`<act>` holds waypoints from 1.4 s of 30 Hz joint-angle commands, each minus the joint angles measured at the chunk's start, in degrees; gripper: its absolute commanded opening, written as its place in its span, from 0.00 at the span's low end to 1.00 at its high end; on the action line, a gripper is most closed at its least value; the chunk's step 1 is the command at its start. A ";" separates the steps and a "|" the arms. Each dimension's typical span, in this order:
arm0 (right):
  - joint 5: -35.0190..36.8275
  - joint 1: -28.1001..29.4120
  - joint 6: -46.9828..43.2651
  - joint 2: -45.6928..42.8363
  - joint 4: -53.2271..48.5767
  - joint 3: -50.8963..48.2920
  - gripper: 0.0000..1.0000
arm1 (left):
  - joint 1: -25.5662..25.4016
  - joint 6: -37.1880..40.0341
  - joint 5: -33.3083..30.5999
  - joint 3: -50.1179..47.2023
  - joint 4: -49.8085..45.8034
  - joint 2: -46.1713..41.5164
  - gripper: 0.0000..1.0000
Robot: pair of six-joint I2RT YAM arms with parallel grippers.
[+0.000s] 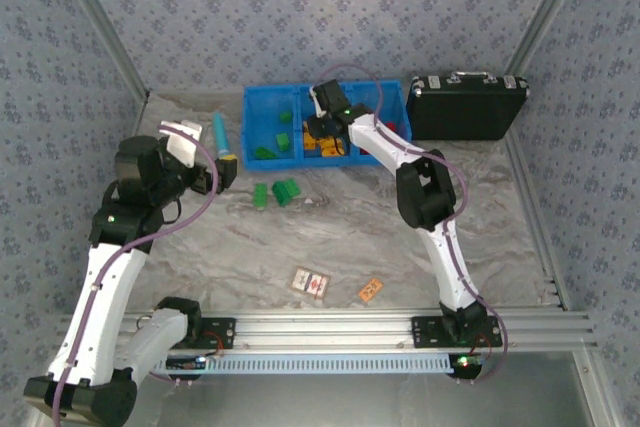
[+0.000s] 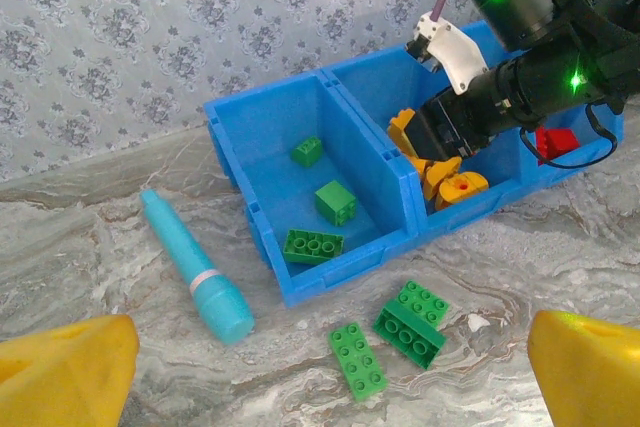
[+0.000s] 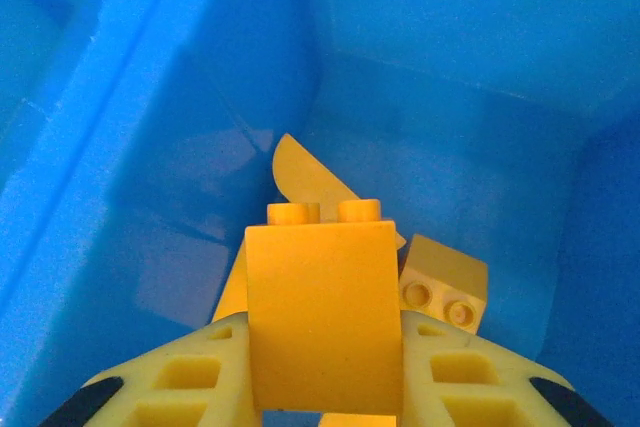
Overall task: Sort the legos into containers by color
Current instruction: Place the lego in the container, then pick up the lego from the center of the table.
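The right hand (image 3: 322,372) sat inside the middle compartment of the blue tray (image 1: 250,119). Its fingers were pinching an orange-yellow brick (image 3: 322,307) by its flat sides, studs pointing away from the wrist. Other orange-yellow pieces (image 3: 446,287) lay in that same compartment, beside and behind the held brick.

The tray's left compartment held three green bricks (image 2: 336,202), and a red brick (image 2: 555,140) lay in the tray's right compartment. Three loose green bricks (image 2: 412,319) rested on the counter (image 2: 560,247) just in front of the tray's left compartment, one just beside the other two.

The left hand (image 2: 325,387) hovered in front of the tray's left end, over the counter near those loose bricks. Its fingers were spread wide with nothing between them.

A teal tube (image 2: 195,272) lay on the counter just left of the tray. A black briefcase (image 1: 465,105) stood just right of the tray. Two printed cards (image 1: 308,282) lay well in front of the tray, toward the arms' bases.
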 commanded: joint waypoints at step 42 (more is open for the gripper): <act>-0.70 18.06 6.25 -16.95 6.24 -26.30 0.58 | 0.43 -2.46 1.26 -1.44 3.65 -3.68 1.00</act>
